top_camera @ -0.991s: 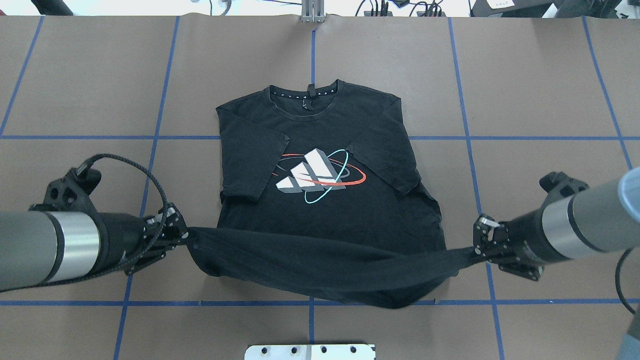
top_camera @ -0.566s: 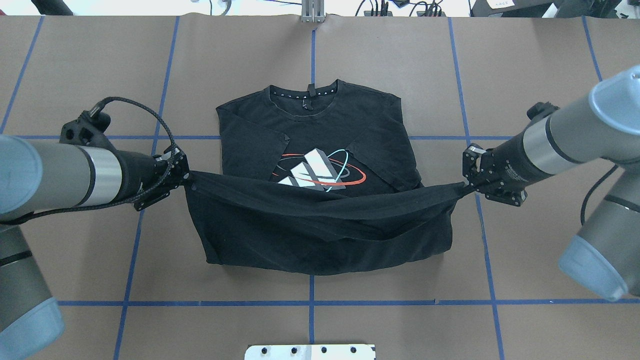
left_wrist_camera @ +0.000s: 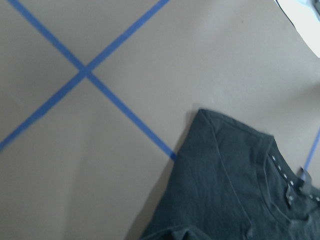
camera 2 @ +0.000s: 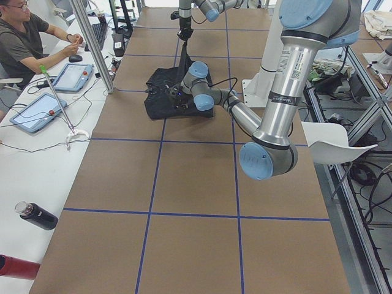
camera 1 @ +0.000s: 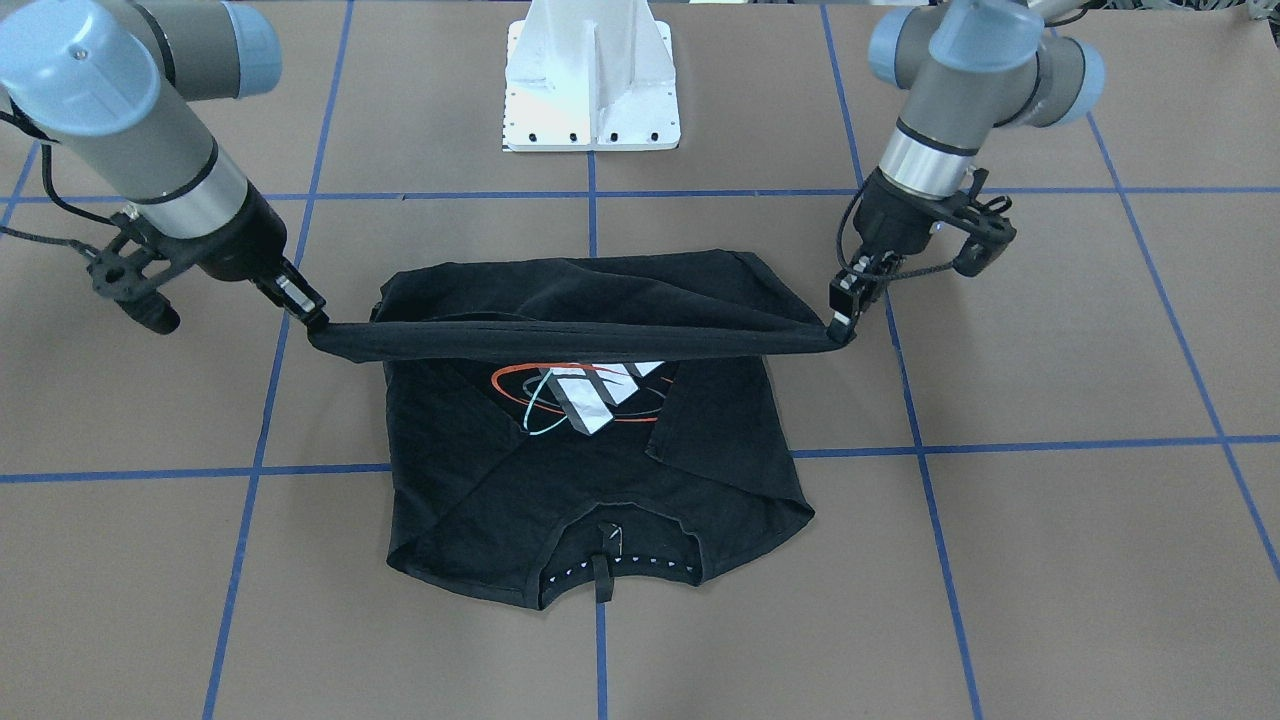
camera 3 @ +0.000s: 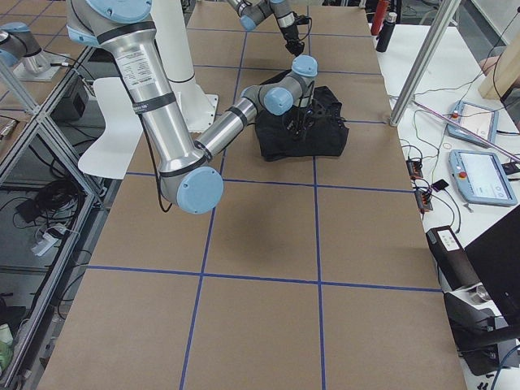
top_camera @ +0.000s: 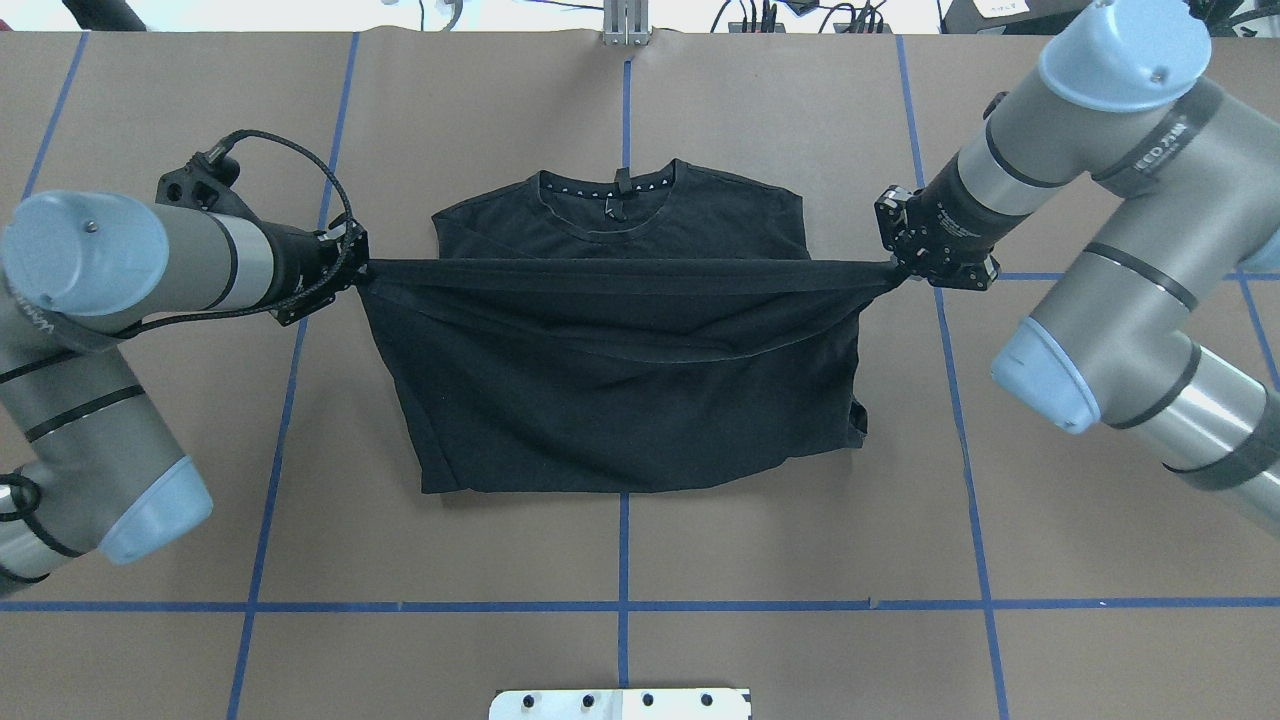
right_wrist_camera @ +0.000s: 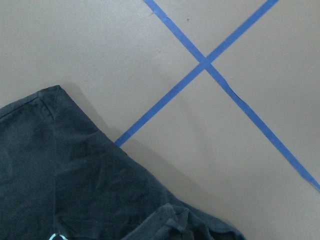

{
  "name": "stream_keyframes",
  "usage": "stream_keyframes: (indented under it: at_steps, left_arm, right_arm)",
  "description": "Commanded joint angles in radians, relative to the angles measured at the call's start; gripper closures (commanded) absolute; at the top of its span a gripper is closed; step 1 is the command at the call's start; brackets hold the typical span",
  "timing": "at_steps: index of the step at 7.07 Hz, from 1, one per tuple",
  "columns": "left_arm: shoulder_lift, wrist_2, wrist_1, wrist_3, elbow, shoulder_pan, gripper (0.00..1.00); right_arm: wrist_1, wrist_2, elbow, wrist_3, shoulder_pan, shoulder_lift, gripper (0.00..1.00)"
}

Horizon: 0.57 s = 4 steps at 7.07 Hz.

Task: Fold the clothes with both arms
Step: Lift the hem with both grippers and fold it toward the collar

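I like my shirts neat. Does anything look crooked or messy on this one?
A little. The black T-shirt has a folded edge nearest the robot that runs slanted, and its corner on the right arm's side is bunched. The hem is stretched fairly level between the left gripper and right gripper. No damage shows.

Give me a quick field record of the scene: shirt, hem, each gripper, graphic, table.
shirt: black, front up, sleeves folded in, lower half doubled over toward the collar
hem: raised off the table, pulled taut between the two grippers
left gripper: shut on one hem corner
right gripper: shut on the other hem corner
graphic: partly visible under the raised hem from the front, hidden from overhead
table: brown, blue tape grid
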Motion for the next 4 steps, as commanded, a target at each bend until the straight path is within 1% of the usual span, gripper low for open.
stream_keyframes:
  at_steps: [1, 2, 3, 4]
  left_arm:
    - [-0.122, 0.004, -0.063, 0.006, 0.195, -0.023, 1.00]
    - [-0.134, 0.006, -0.148, 0.006, 0.275, -0.023, 1.00]
    - [-0.138, 0.009, -0.196, 0.006, 0.324, -0.032, 1.00]
    - [-0.142, 0.011, -0.203, 0.009, 0.352, -0.033, 1.00]
  right_arm:
    - [0.005, -0.056, -0.152, -0.074, 0.008, 0.091, 1.00]
    - [0.011, -0.067, -0.212, -0.088, 0.008, 0.126, 1.00]
    - [0.087, -0.075, -0.287, -0.086, 0.008, 0.146, 1.00]
    - [0.183, -0.079, -0.358, -0.086, 0.008, 0.148, 1.00]
